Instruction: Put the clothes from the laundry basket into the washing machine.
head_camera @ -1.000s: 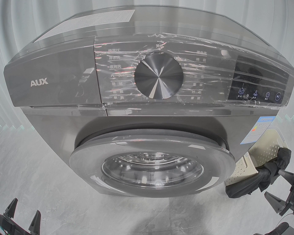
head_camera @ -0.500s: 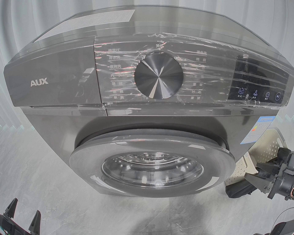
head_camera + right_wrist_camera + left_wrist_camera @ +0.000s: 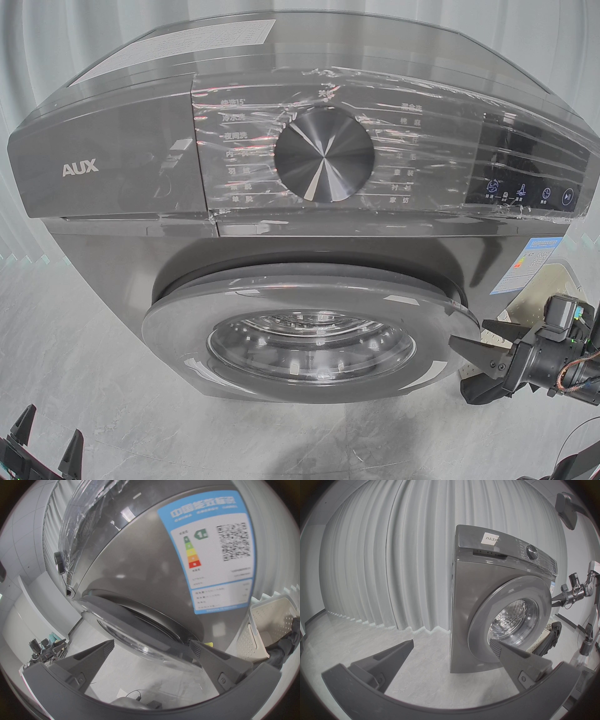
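I see a glossy grey metal washing machine (image 3: 112,156) with crinkled clear plastic film (image 3: 412,144) on its panel; beside it, a perforated cream plastic laundry basket (image 3: 268,627) and matt black cloth (image 3: 481,390).

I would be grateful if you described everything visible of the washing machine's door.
The door is round, with a broad, glossy grey ring that looks like plastic around a bulging clear window. Through the window the shiny metal drum shows. The door sits upright on the front of the washing machine, below the control panel, and appears slightly ajar. The right gripper, open, hangs beside the door's right edge; whether it touches cannot be told.
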You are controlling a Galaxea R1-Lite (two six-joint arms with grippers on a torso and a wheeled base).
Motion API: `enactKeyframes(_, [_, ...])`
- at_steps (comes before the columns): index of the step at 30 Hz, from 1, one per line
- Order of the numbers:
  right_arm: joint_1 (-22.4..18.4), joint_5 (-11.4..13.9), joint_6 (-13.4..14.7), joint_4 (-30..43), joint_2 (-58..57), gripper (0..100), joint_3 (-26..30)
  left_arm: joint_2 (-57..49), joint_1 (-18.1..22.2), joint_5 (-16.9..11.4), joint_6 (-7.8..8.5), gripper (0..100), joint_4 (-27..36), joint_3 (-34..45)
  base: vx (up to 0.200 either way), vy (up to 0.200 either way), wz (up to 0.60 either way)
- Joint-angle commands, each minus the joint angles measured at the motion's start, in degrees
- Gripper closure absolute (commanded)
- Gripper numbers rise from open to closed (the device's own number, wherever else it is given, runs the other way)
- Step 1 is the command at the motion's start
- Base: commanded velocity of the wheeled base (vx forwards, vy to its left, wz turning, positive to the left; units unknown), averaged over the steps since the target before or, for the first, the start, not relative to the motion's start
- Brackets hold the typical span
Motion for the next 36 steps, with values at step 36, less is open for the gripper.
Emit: enactKeyframes(36, [2.6, 2.2, -1.8, -3.4, 6.1, 0, 3.5, -0.9, 0.0, 0.0, -0.03, 0, 0.0, 0.8, -0.056, 0.000, 0.00])
